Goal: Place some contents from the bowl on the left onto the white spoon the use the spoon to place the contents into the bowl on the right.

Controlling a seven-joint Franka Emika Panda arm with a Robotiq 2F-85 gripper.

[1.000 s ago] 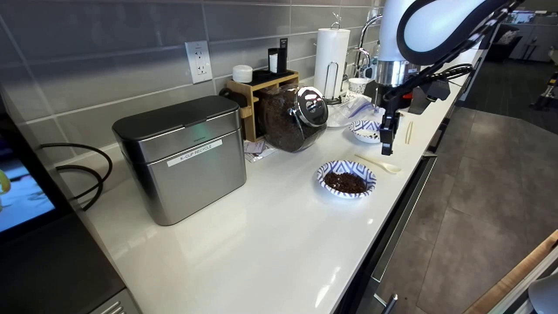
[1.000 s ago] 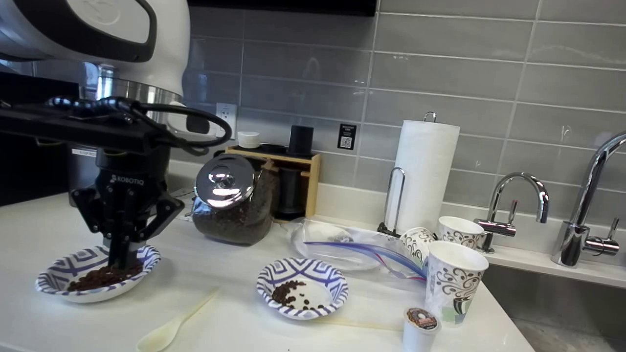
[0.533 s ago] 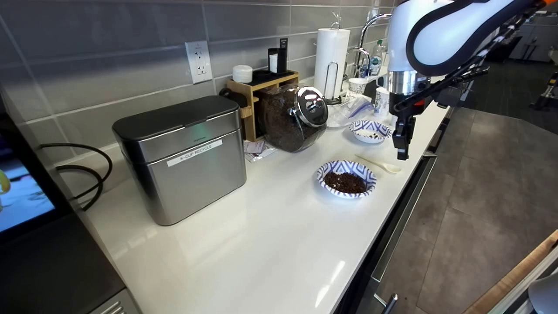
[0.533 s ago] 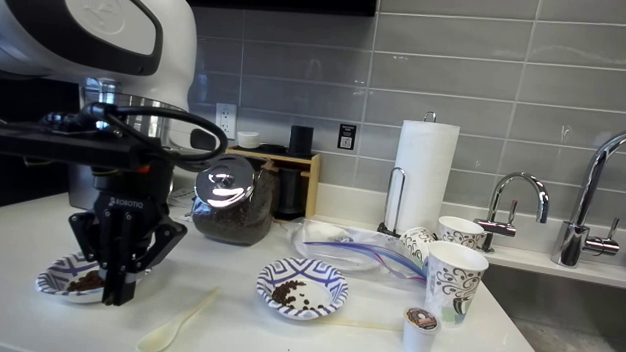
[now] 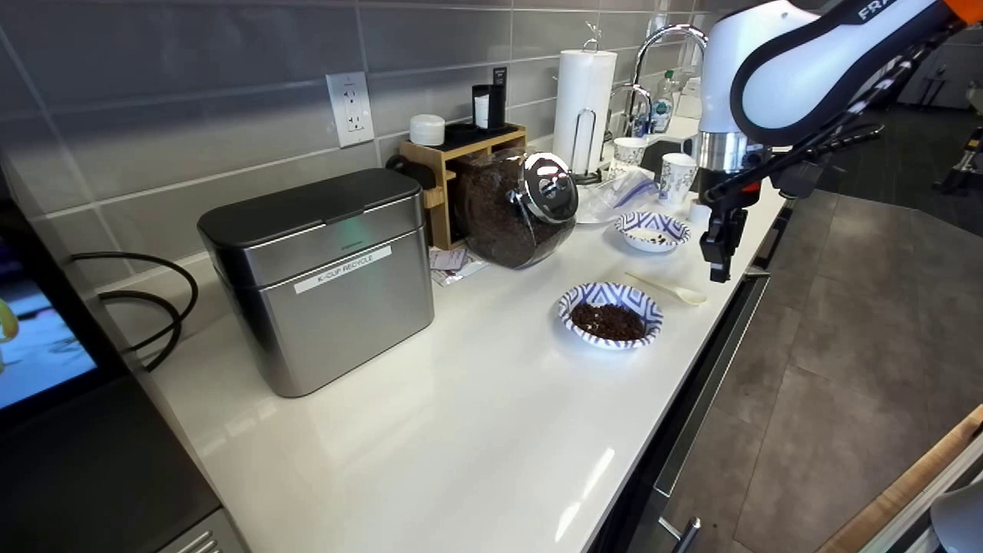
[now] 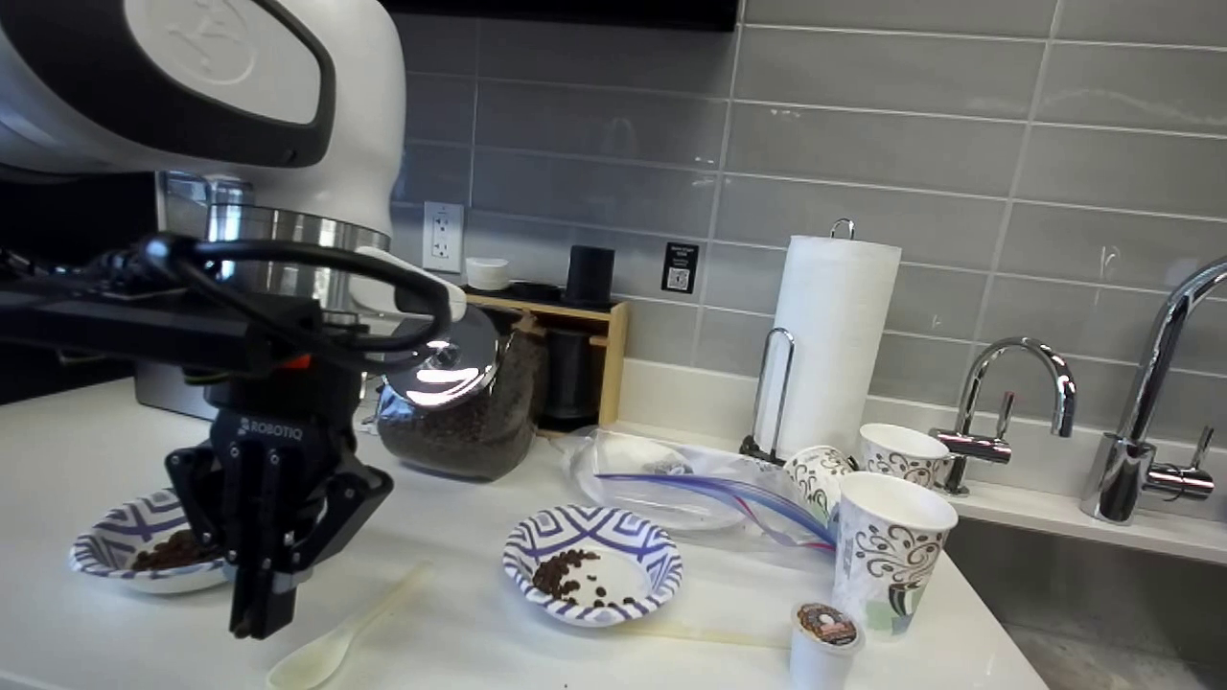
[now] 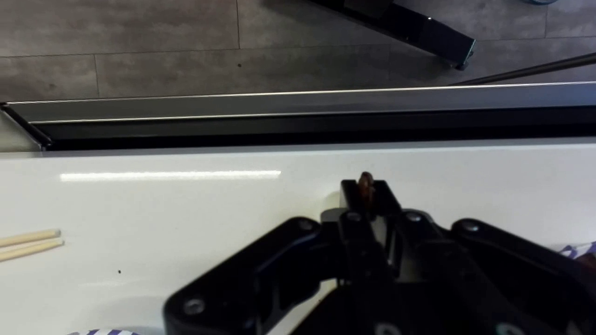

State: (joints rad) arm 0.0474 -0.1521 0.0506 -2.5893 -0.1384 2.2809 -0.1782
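The bowl on the left, blue and white patterned, holds a heap of dark brown contents. A few bits lie scattered in the bowl on the right, which has the same pattern. Between the bowls, the white spoon lies flat on the counter, its scoop end toward the front edge. My gripper hangs above the counter beside that scoop end, pointing down. In the wrist view, its fingertips are shut on a brown bit that sticks out past them. There the gripper hides most or all of the spoon.
Near the right bowl stand a coffee pod, a patterned paper cup and a plastic bag. A glass jar and a steel bin line the wall. Two chopsticks lie close by. The counter's front edge is near.
My gripper has come down a little and moved toward the counter's front edge, to beside the spoon's scoop end, with a bit in its fingertips. Bowls and spoon have not moved.
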